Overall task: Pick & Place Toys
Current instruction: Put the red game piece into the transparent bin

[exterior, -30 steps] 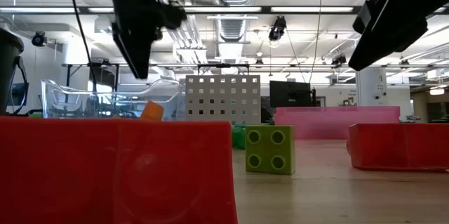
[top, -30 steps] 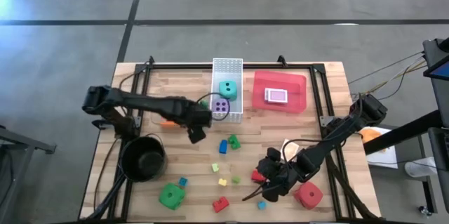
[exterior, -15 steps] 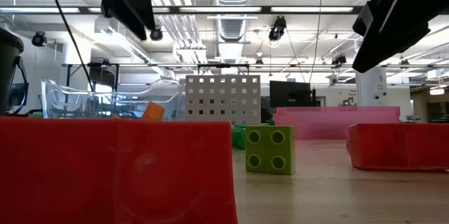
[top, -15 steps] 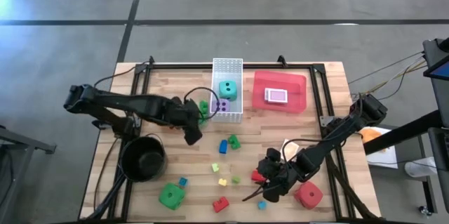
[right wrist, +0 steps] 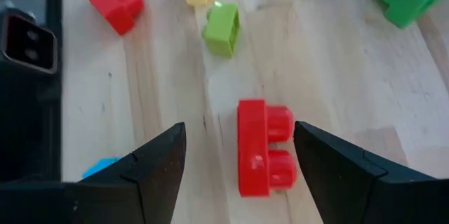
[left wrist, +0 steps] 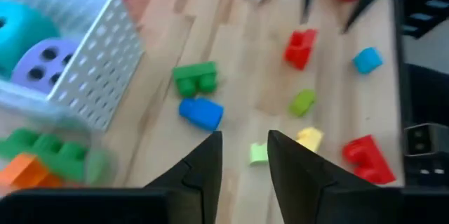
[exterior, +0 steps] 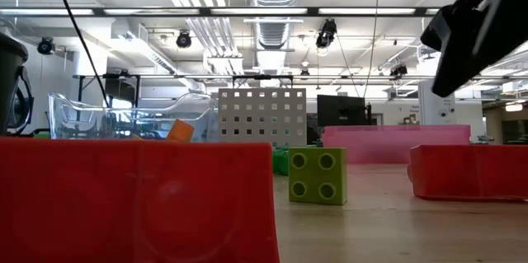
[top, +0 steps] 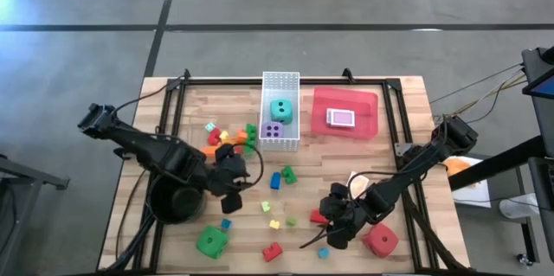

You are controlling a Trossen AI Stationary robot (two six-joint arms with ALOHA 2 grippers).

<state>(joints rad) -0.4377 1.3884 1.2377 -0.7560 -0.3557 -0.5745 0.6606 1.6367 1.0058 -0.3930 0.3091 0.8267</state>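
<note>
- Two dice, teal [top: 280,108] over purple [top: 273,131], inside the white perforated basket [top: 280,80] at 12 o'clock on the table [top: 407,94]
- Beside it at 1 o'clock, red tray [top: 363,125] carrying a flat card pack [top: 341,118]
- Heaped at 10 o'clock just left of the basket: orange, red, green and teal bricks [top: 227,137]
- Scattered mid-table: blue brick [top: 275,179] touching-close to green brick [top: 288,173]; yellow brick [top: 274,223] and lime brick [top: 292,221] toward 6
- Green die [top: 210,241] at 7 o'clock, red die [top: 380,240] at 5 o'clock, red brick [top: 272,251] between them
- Left gripper [top: 232,182] just right of the round black pot [top: 177,201], fingers [left wrist: 205,168] nearly together, gripping nothing
- Right gripper [top: 332,214] at 5 o'clock, spread wide and released, straddling a red two-stud brick [right wrist: 261,147] on the wood
</note>
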